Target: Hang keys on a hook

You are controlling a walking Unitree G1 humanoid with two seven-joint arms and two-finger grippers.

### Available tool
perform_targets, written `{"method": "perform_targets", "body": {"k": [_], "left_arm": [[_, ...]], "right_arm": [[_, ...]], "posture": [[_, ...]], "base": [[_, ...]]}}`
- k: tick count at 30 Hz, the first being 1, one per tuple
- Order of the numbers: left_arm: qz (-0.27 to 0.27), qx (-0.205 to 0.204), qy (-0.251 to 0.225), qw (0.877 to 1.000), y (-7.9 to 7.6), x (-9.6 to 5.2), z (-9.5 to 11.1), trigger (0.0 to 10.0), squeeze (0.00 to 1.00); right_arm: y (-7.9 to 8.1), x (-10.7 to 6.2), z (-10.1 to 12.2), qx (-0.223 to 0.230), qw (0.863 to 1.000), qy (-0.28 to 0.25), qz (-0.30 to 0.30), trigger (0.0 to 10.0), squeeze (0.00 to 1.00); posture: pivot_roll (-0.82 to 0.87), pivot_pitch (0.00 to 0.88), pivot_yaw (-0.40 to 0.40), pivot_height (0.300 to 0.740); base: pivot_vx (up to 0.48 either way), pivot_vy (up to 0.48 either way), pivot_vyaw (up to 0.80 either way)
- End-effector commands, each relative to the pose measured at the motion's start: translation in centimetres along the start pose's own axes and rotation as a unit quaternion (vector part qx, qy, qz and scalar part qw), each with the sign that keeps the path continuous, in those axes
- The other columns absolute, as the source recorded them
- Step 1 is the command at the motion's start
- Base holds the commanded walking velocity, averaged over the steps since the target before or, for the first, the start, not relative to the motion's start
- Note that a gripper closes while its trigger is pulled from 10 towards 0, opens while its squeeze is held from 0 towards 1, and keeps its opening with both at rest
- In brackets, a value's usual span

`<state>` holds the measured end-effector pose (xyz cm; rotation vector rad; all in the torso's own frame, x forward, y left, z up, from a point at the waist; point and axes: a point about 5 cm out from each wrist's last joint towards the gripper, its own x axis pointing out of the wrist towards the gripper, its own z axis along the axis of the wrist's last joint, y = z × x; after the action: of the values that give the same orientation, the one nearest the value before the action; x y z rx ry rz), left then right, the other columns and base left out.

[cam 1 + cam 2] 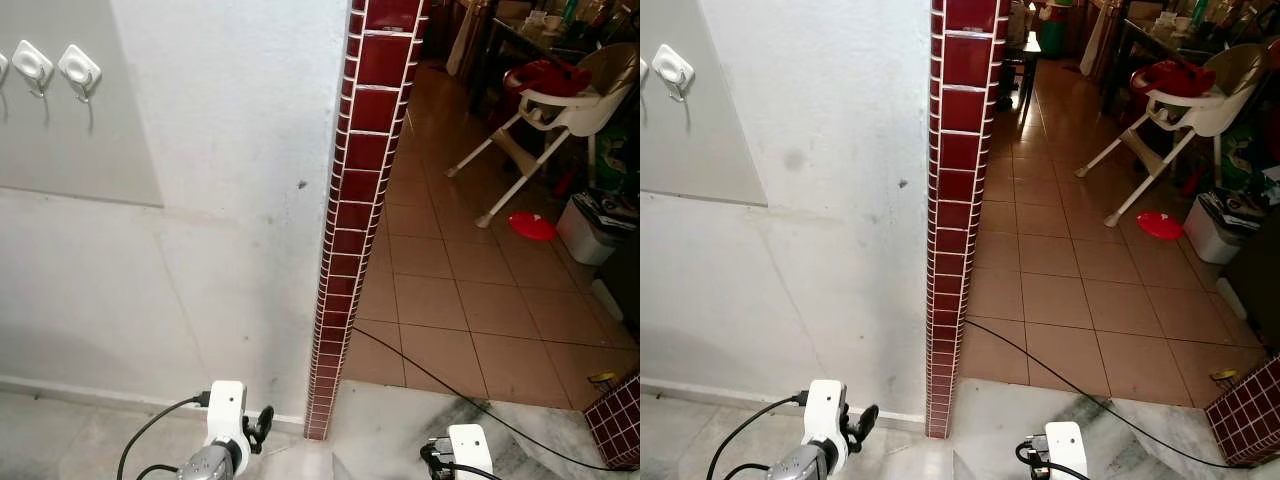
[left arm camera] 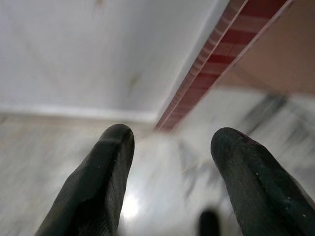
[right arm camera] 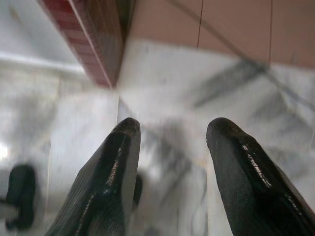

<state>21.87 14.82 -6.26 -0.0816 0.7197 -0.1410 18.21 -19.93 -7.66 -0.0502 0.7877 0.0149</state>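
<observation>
1. Three white square hooks (image 1: 55,68) sit on a smooth grey panel high on the white wall, far up and to the left of my left pincer (image 2: 170,187) in the left eye view. No keys can be made out in it. A column edge of glossy dark red tiles (image 1: 355,210) with white grout runs down to the marbled floor between my two wrists. Beyond it, well off to my right, a white high chair (image 1: 560,105) holds something red in its seat, a red dish (image 1: 531,226) lies flat on the tan floor tiles, and a white bin (image 1: 590,232) stands near it; I cannot tell what is in the bin.

2. One hook (image 1: 672,68) shows whole in the right eye view. A thin black cable (image 1: 1060,385) snakes across the tan tiles toward my right wrist.

3. Both black, rounded, matte fingers (image 2: 96,187) of my left pincer are spread well apart in the left wrist view, with nothing between them. Blurred grey-veined marble floor lies below, and the red tile strip ahead.

4. Both fingers (image 3: 106,182) of my right pincer (image 3: 170,177) stand apart in the right wrist view, holding nothing, over the same marble, the tile column's foot just ahead.
</observation>
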Motion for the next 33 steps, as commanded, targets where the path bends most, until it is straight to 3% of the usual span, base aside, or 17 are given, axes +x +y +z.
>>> {"method": "perform_targets", "body": {"k": [1, 6, 13, 21, 25, 28, 30, 33], "left_arm": [[0.011, 0.009, 0.033, 0.999, 0.4, -0.4, -1.3, 10.0, 0.00], [0.004, 0.013, 0.053, 0.998, 0.2, -0.7, -2.4, 10.0, 0.00], [0.020, 0.015, 0.090, 0.996, 1.2, -1.9, -4.7, 10.0, 0.00], [0.009, 0.003, 0.069, 0.998, 1.4, -1.7, -4.0, 10.0, 0.00], [-0.009, 0.032, 0.051, 0.998, 1.3, -1.4, -3.0, 10.0, 0.00], [-0.009, 0.004, 0.038, 0.999, 1.7, -1.5, -2.9, 10.0, 0.00], [-0.008, 0.016, 0.041, 0.999, 1.5, -1.7, -3.4, 10.0, 0.00], [0.001, -0.007, 0.050, 0.999, 1.7, -1.9, -3.9, 10.0, 0.00]], "right_arm": [[-0.5, -0.4, -1.1, 0.000, 1.000, 0.027, -0.010, 10.0, 0.00], [-1.3, -1.1, -2.9, 0.021, 0.998, 0.060, -0.025, 10.0, 0.00], [-1.4, -1.5, -3.7, 0.027, 0.997, 0.072, -0.026, 10.0, 0.00], [-1.9, -1.5, -3.5, 0.018, 0.997, 0.065, -0.023, 10.0, 0.00], [-2.4, -1.4, -3.0, 0.027, 0.997, 0.060, -0.030, 10.0, 0.00], [-2.4, -1.3, -2.7, 0.031, 0.998, 0.058, -0.024, 10.0, 0.00], [-2.0, -1.1, -2.5, 0.025, 0.998, 0.050, -0.015, 10.0, 0.00], [-2.0, -1.1, -2.4, 0.031, 0.998, 0.048, -0.023, 10.0, 0.00]], "posture": [[-0.04, 0.000, -0.036, 0.740], [-0.03, 0.000, -0.046, 0.740], [-0.03, 0.000, -0.043, 0.740], [-0.01, 0.000, -0.057, 0.740], [0.04, 0.000, -0.087, 0.740], [0.04, 0.000, -0.089, 0.740], [0.02, 0.000, -0.075, 0.740], [-0.01, 0.000, -0.053, 0.740]], "base": [[0.000, 0.000, 0.00], [0.000, 0.000, 0.00], [0.000, 0.000, 0.00], [0.000, 0.000, 0.00], [0.000, 0.000, 0.00], [0.000, 0.000, 0.00], [0.000, 0.000, 0.00], [0.000, 0.000, 0.00]]}}
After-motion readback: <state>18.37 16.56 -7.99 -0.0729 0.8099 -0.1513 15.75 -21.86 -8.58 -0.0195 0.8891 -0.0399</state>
